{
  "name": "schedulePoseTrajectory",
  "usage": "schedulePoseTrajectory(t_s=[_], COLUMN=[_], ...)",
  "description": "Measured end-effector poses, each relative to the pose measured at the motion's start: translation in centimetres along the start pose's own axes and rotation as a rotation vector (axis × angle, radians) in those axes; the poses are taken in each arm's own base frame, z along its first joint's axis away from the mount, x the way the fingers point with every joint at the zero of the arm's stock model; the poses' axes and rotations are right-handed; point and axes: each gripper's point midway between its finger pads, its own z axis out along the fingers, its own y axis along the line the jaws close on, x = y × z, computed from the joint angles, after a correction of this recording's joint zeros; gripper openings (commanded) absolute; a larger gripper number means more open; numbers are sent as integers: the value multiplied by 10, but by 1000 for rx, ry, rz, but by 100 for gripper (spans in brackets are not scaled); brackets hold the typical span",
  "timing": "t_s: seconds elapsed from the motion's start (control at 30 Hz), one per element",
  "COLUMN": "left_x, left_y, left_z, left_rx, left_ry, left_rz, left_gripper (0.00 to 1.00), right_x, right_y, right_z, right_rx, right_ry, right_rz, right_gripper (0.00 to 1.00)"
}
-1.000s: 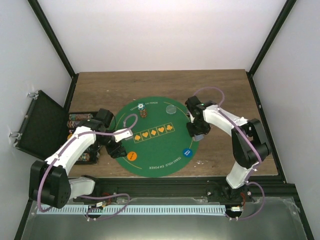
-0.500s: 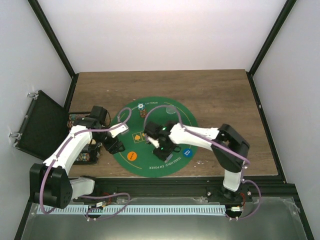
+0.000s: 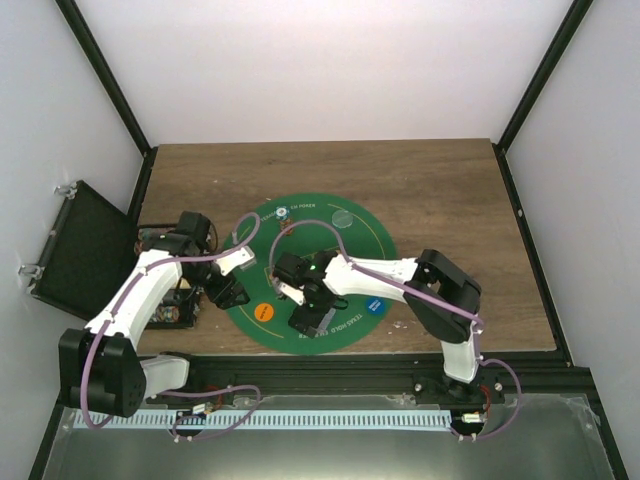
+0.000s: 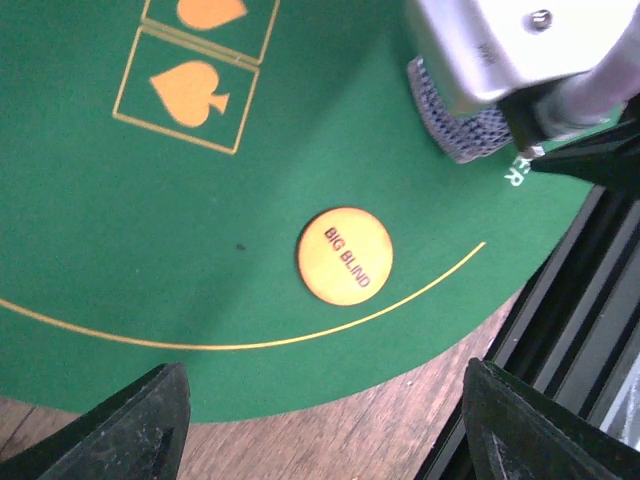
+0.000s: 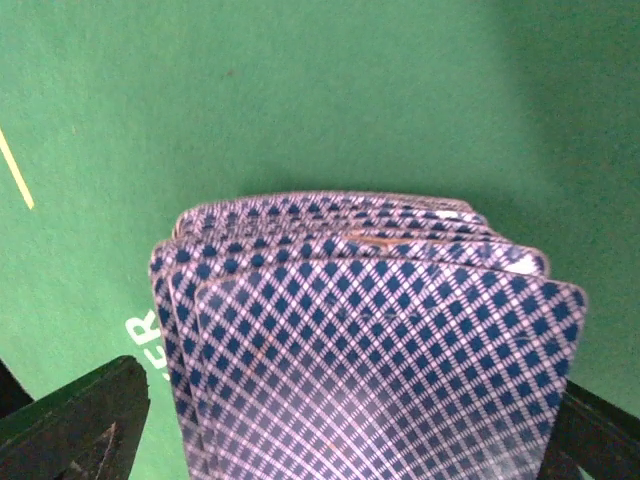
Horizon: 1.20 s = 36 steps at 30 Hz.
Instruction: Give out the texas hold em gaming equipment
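Your Big Blind disc (image 4: 344, 253) lies on the mat (image 3: 355, 240), near-left; card deck (image 5: 370, 330) just right of it; case (image 3: 85, 250) left of the mat.

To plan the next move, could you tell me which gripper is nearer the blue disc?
Right. The right gripper, holding cards, is just left of the blue disc; the left gripper sits across the mat, at its left edge.

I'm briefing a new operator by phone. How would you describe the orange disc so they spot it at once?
Start at the round green mat in the middle of the wooden table. The orange disc lies on its near-left part, just inside the yellow arc. Unlike the blue disc to its right and the pale disc at the far edge, it is printed BIG BLIND.
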Motion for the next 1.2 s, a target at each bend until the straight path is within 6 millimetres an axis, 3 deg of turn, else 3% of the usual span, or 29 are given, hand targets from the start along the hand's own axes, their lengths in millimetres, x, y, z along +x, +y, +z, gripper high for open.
schedulePoseTrajectory(t_s=[0.2, 0.43, 0.5, 0.6, 0.67, 0.73, 0.97, 1.2], left_x=[-17, -48, -56, -64, -65, -64, -64, -81], left_y=[-11, -35, -48, -69, -84, -97, -112, -107], left_z=[-12, -24, -22, -13, -1, 11, 77, 107], left_rx=[54, 113, 147, 210, 257, 295, 304, 242], left_ry=[-61, -103, -88, -51, -12, 27, 184, 210], left_rz=[49, 243, 327, 453, 551, 629, 900, 1020], left_gripper=[85, 90, 92, 99, 100, 100, 100, 100], right_x=[-11, -19, -11, 7, 24, 41, 46, 61], right_y=[1, 6, -7, -53, -82, -98, -96, -89], right_z=[-18, -92, -113, -129, -129, -125, -119, -98], right_rx=[-1, -60, -102, -129, -132, -145, -202, -233], right_ry=[-80, -328, -396, -478, -507, -507, -504, -451], right_rz=[-6, 34, 120, 331, 470, 580, 665, 705], right_gripper=[100, 100, 100, 100, 100, 100, 100, 100])
